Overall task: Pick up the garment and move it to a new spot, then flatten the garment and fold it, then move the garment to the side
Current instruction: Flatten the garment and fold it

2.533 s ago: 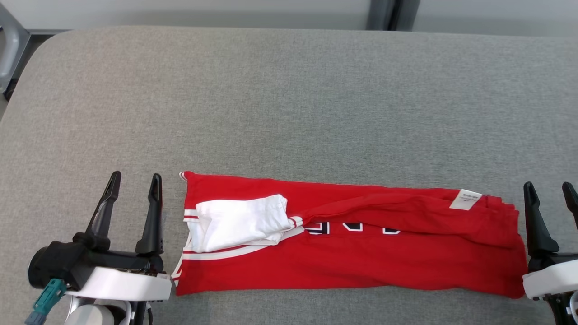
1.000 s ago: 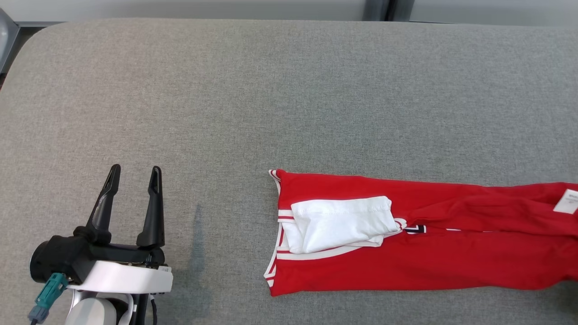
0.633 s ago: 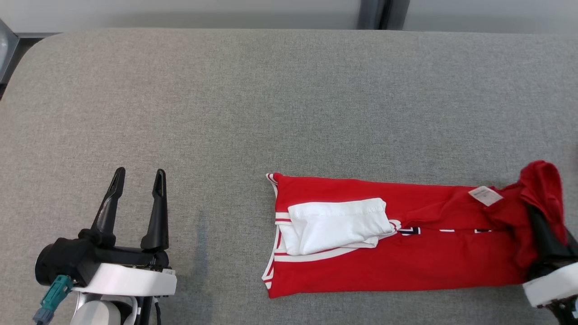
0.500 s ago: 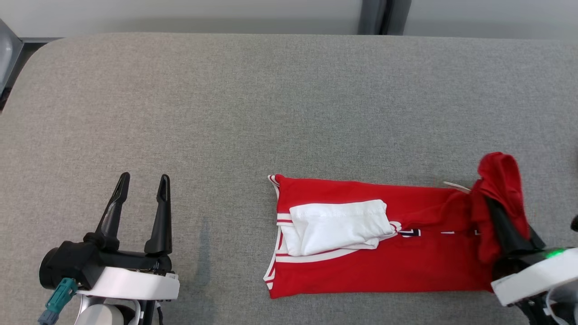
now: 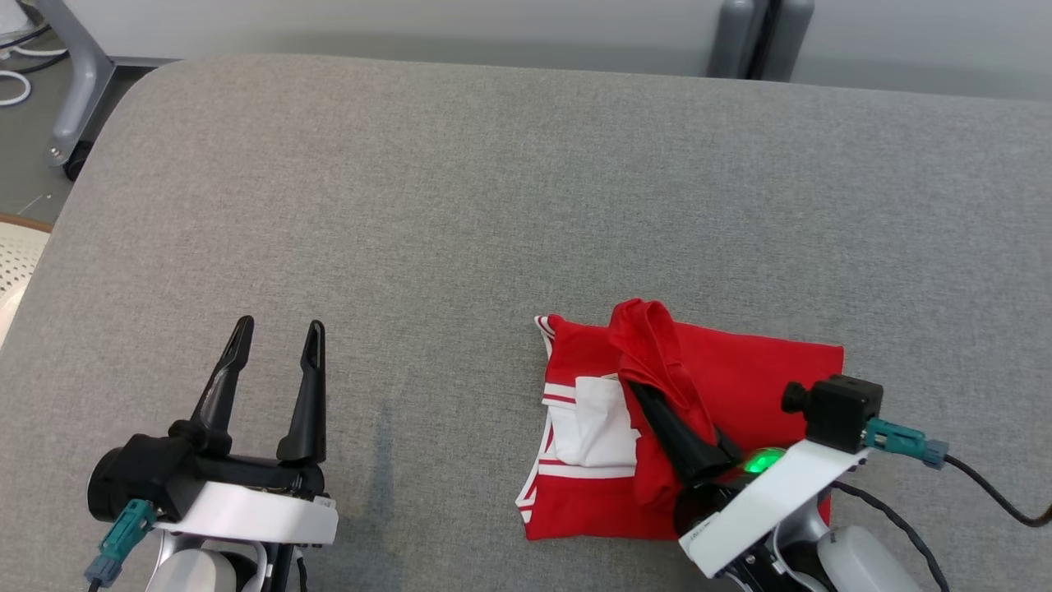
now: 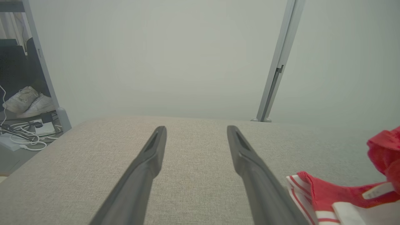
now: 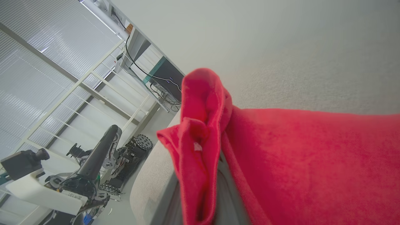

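Observation:
The garment [image 5: 756,370] is a red jersey with white stripes and a white sleeve [image 5: 596,427], lying on the grey padded table [image 5: 493,205] right of centre, doubled over on itself. My right gripper [image 5: 639,388] is shut on the garment's bunched red end, holding it above the striped left part; the cloth drapes over the fingertips. In the right wrist view that red fold [image 7: 200,131] hangs just in front of the camera. My left gripper [image 5: 279,325] rests open and empty at the lower left, well apart from the garment [image 6: 325,193], with its fingers [image 6: 196,128] spread over bare table.
The table's rounded left edge drops to the floor, where a metal stand leg [image 5: 74,90] and cables lie. A grey post [image 5: 752,37] stands behind the table. White shoes [image 6: 29,101] sit on the floor at the far left.
The right gripper has lifted the garment's right end and carried it leftward over the rest, doubling it. The head camera has shifted. The left gripper stays open in place.

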`<state>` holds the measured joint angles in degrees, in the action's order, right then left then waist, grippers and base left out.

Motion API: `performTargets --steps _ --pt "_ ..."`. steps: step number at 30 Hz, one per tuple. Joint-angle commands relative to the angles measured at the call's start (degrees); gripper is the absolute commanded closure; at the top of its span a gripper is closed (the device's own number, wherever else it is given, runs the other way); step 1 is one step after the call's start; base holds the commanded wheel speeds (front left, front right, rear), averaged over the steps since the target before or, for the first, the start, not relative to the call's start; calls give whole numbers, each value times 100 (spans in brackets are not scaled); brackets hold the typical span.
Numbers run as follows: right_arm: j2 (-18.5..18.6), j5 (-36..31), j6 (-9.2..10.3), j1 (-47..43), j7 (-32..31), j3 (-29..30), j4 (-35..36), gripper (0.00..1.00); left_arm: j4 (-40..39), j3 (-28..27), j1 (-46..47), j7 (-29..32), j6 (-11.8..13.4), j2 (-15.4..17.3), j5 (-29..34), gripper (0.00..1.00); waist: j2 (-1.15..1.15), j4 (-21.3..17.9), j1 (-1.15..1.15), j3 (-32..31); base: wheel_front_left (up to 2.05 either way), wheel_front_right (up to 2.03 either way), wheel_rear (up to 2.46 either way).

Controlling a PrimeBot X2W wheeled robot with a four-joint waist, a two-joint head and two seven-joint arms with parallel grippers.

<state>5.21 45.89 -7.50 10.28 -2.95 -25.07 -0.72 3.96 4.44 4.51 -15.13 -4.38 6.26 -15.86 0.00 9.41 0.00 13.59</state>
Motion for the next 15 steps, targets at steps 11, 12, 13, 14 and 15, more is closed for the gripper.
performTargets --steps 11,12,13,14,15 --pt "68 351 1 733 816 -786 -1188 22 37 -100 219 -3 -72 -91 -6 0 0 255 0 308 0 0 0" --pt "101 345 1 786 865 -841 -1217 0 34 -117 210 -3 -75 -98 5 0 0 242 0 323 0 0 0" --pt "140 348 1 829 927 -888 -1226 0 37 -126 215 -3 -75 -109 18 0 0 234 0 330 0 0 0" --pt "187 317 1 866 984 -929 -1223 0 43 -136 223 -3 -77 -117 23 0 0 222 0 335 0 0 0" --pt "217 298 1 898 1049 -974 -1206 0 45 -144 237 -3 -82 -121 32 0 0 206 0 338 0 0 0"
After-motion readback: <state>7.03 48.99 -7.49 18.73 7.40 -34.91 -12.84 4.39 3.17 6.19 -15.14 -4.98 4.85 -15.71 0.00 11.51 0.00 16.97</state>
